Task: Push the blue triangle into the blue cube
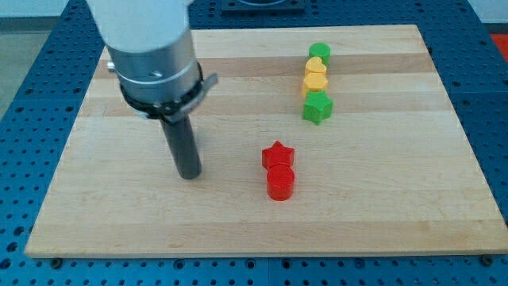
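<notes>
We see our arm [151, 48] come in from the view's top left, ending in a straight dark rod with no pincer on it, so there is nothing to stand apart or together. My tip [189, 175] rests on the wooden bench [381, 199], on bare wood.

We take the red star [278, 155] as our landmark. My tip sits to the view's left of it, near but clearly apart and slightly lower in the view. A red cylinder [280, 183] lies just below the red star and touches it.

Well up and to the view's right of the red star stands a column of four blocks, packed one against the next. Closest to the red star is a green star [317, 107]. Above it comes a yellow block [314, 84], then a yellow heart [317, 68], then a green block [320, 53] farthest from the star.

The blue triangle and the blue cube do not show anywhere on the bench; we cannot tell where they are.
</notes>
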### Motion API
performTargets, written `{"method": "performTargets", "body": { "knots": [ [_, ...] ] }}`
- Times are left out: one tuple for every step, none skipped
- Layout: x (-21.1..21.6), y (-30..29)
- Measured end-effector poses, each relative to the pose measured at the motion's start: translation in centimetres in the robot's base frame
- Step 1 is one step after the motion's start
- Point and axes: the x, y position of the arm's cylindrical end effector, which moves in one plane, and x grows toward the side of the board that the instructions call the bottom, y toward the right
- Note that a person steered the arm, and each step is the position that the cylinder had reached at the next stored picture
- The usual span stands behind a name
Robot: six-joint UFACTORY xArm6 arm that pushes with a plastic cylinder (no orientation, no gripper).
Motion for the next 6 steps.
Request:
{"method": "performTargets", "body": {
  "knots": [
    [-1.9, 0.0],
    [-4.7, -0.9],
    [-9.2, -1.5],
    [-13.8, -2.4],
    [-18.0, -4.0],
    [-21.2, -6.0]
  ]
}}
